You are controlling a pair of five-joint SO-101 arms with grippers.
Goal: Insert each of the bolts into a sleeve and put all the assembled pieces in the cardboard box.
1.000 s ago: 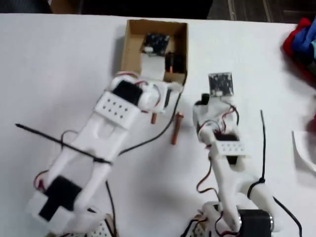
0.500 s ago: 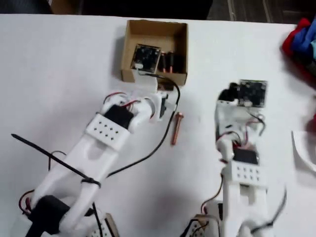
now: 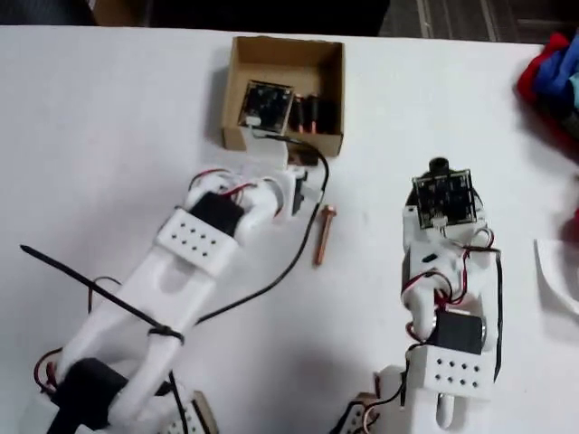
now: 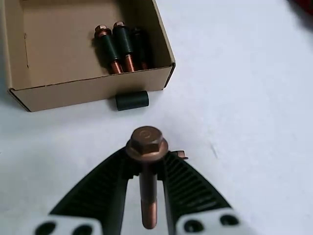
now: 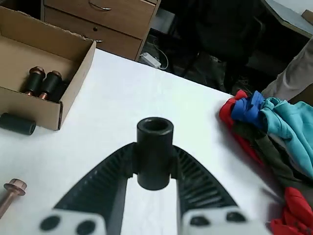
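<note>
Pointing head-up toward the camera, bolt [image 4: 147,188] upright between left fingers [image 4: 100,191]

Part of cardboard box [image 3: 285,56] interior hidden under left arm cam [image 3: 266,106]; 3rd piece [image 4: 142,46] shadowed, unclear.

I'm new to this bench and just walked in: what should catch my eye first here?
The left gripper is shut on a copper bolt, and the right gripper is shut on a black sleeve. Assembled pieces lie in the cardboard box; a loose sleeve lies just outside its wall, and a loose bolt lies on the table short of the box.
</note>
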